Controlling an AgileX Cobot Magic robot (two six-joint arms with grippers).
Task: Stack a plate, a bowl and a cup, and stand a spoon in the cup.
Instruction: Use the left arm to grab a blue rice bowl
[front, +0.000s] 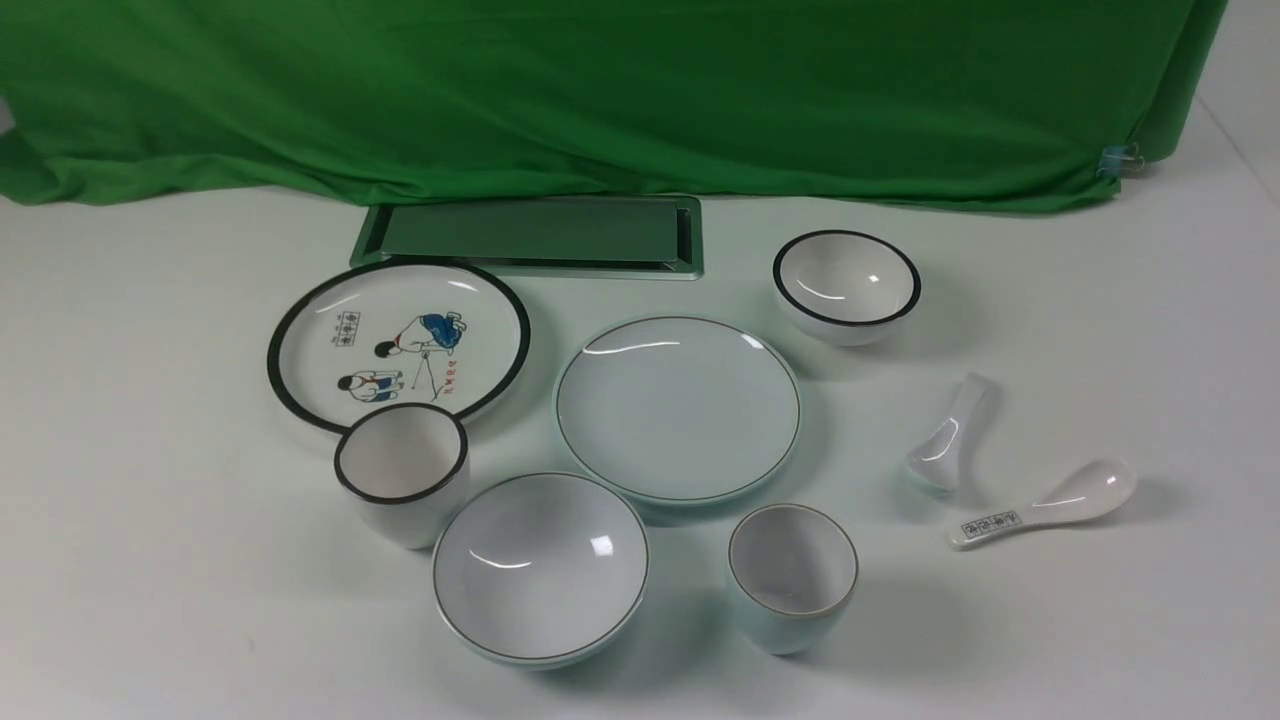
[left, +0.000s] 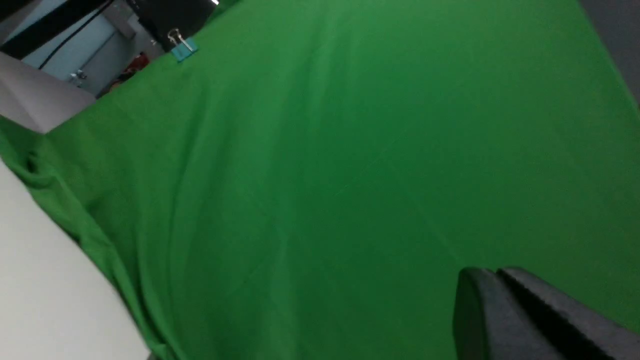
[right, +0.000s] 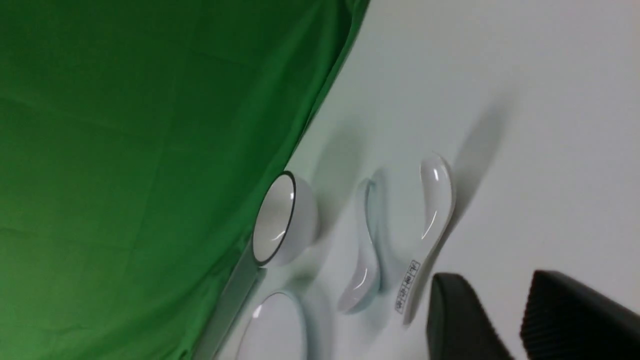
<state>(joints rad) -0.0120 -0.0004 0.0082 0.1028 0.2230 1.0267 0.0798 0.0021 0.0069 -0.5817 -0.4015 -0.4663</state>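
Nearest the front camera sits the bowl (front: 540, 565), wide, pale blue-green and empty, with the cup (front: 792, 575) just beside it at its 3 o'clock, upright and empty. Taking the plate (front: 678, 408) as the dial's centre, the bowl lies at 7 o'clock, the cup at 5 o'clock and the spoon (front: 945, 440) at 3 o'clock, all apart from the plate.

Each kind comes in twos. There are two plates, the second a cartoon plate (front: 398, 345) at 9 o'clock. There are two bowls, the second a black-rimmed bowl (front: 846, 285) at 1 o'clock. There are two cups, the second a black-rimmed cup (front: 402, 470) at 8 o'clock, overlapping the cartoon plate's near edge. There are two spoons, the second a labelled spoon (front: 1040, 505) near the plain one at 4 o'clock.

No arm shows in the front view. Only the left wrist view shows the left gripper (left: 492, 272), fingers pressed together on nothing, facing the green cloth (left: 320, 175). Only the right wrist view shows the right gripper (right: 495, 280), fingers apart and empty, above the table near both spoons.

One white table (front: 150, 500) carries everything. A metal panel (front: 530, 235) is set flush at 11 o'clock, and the cloth hangs behind it, held by a binder clip (front: 1115, 158). The left wrist view also catches a grey wall and dark cables beyond the cloth.
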